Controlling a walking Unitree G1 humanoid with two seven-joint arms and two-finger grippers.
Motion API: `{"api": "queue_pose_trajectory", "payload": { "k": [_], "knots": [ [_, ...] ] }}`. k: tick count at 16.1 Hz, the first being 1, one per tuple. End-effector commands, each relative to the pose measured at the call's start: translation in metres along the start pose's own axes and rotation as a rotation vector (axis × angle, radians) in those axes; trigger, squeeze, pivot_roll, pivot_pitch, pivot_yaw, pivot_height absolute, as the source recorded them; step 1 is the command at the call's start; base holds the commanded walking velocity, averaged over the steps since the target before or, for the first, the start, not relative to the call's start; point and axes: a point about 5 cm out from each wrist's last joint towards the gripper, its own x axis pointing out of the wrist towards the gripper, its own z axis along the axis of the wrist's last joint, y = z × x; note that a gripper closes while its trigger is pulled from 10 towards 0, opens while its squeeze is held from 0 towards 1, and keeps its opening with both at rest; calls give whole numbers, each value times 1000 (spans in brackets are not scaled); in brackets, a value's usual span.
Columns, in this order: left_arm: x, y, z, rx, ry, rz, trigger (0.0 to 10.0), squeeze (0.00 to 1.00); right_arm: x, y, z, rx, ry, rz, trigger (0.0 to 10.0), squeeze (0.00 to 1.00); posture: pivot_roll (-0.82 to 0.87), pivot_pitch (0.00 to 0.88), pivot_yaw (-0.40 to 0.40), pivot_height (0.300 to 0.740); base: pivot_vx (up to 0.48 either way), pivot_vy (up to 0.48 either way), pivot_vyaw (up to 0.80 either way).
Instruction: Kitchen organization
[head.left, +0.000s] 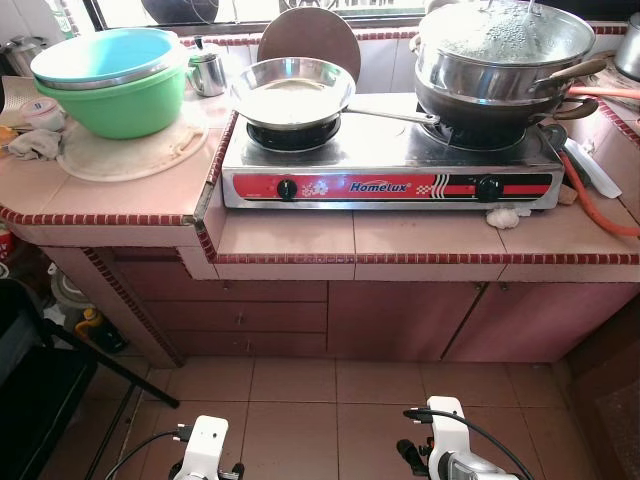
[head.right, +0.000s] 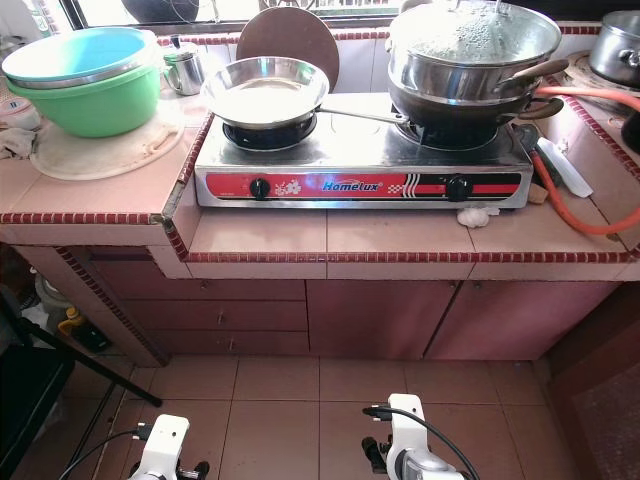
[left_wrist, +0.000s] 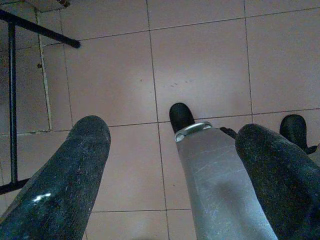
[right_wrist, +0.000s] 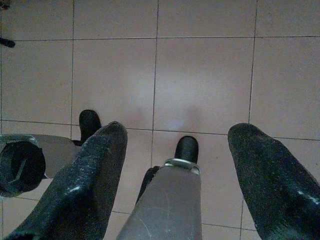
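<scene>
Stove: a two-burner stove sits at the centre of the frame on the pink tiled counter.
Pans: a steel frying pan is on its left burner, stacked lidded pots on the right.
Bowls: a green basin holding a blue one, upper left.
Left gripper: fingers spread wide, empty, hanging over the floor tiles.
Right gripper: fingers wide apart, empty, above the floor.

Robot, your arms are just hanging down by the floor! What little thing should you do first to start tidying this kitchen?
Probably lift the left claw toward the steel frying pan on the Homelux stove. Both claws hang open over the floor tiles, holding nothing, and the right claw is just as idle. The pan looks empty and sits on the left burner, so it seems an easy first pick.
</scene>
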Motion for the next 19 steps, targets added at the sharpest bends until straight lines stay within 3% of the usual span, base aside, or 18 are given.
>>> {"api": "queue_pose_trajectory", "payload": {
  "k": [1,9,14,18,19],
  "knots": [
    [-1,39,50,-333,-213,144,10000,0,4,28,52,-266,-145,-24,10000,0,-122,0,56,740,0,0,0],
    [-1,35,45,-364,-201,129,10000,0,4,31,48,-294,-141,-4,10000,0,-119,0,55,740,0,0,0],
    [0,31,46,-332,-203,94,10000,0,4,31,48,-297,-145,-9,10000,0,-121,0,54,740,0,0,0],
    [0,30,47,-337,-214,84,10000,0,4,32,50,-250,-144,17,10000,0,-117,0,51,740,0,0,0],
    [0,31,47,-293,-211,103,10000,0,4,32,50,-215,-147,33,10000,0,-117,0,51,740,0,0,0]
  ]
}}
